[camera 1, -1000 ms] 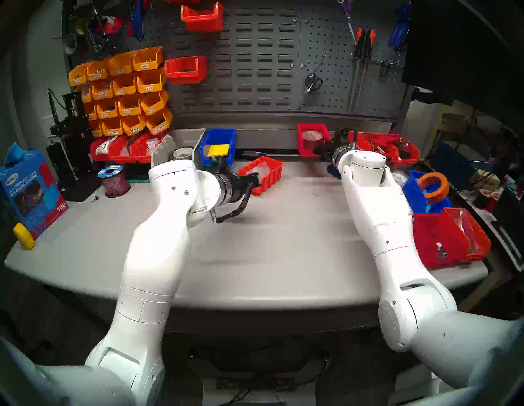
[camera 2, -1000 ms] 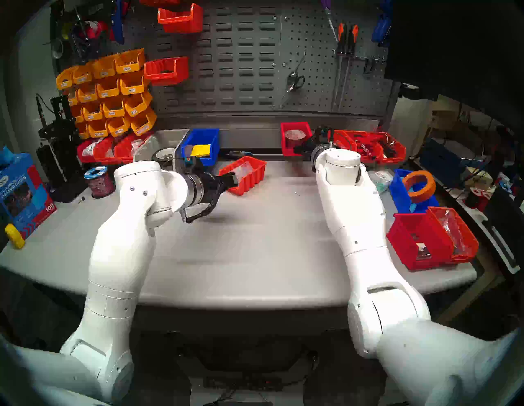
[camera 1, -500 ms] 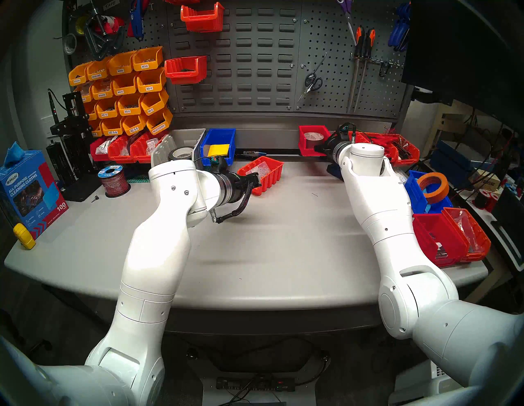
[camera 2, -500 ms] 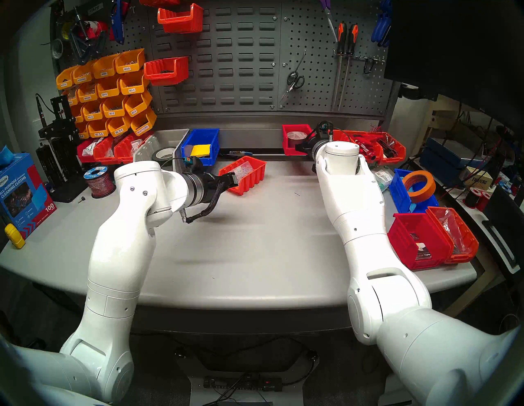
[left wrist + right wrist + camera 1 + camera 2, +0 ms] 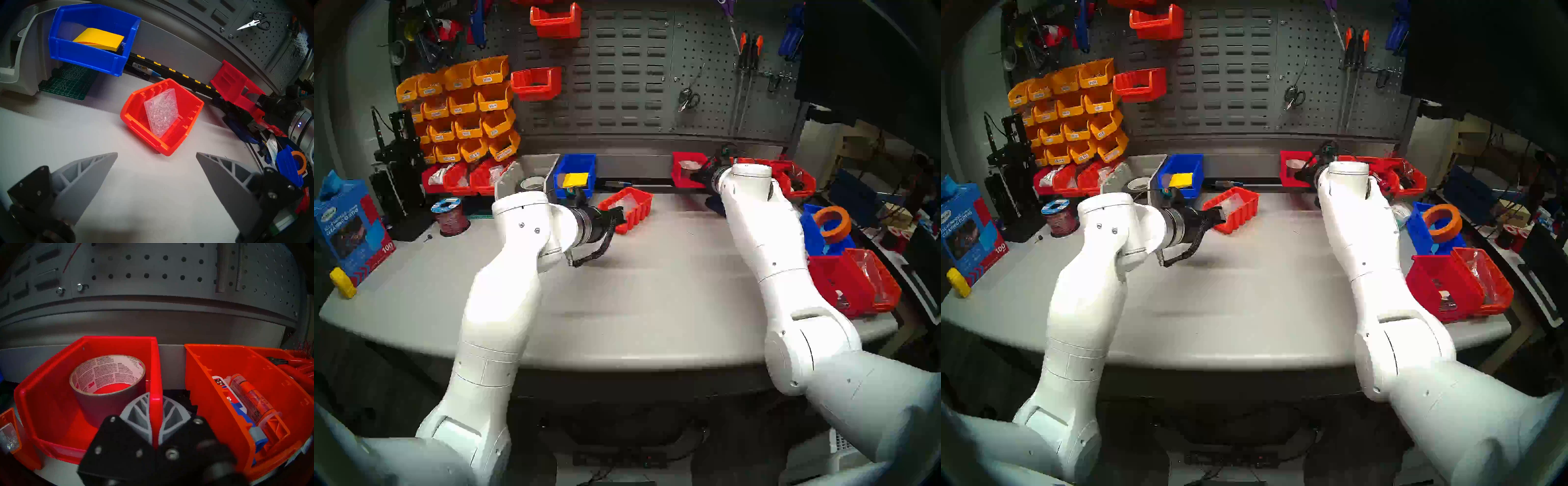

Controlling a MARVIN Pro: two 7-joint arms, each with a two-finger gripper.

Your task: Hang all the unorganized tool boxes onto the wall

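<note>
The right gripper [image 5: 155, 414] is clamped on the right side wall of the red bin [image 5: 51, 395], which holds a silver tape roll [image 5: 108, 378] at the back of the table [image 5: 653, 288], below the wall [image 5: 619, 85]. The left gripper [image 5: 156, 169] hovers with fingers apart just near of the orange-red bin [image 5: 192, 108] at mid-table

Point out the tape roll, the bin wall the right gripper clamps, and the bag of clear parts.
tape roll [image 5: 108, 383]: right wrist view, printed inner core.
red bin [image 5: 155, 392]: right wrist view, clamped side wall.
right gripper [image 5: 155, 414]: right wrist view, between fingertips.
clear bag [image 5: 161, 112]: left wrist view, bag's face.
</note>
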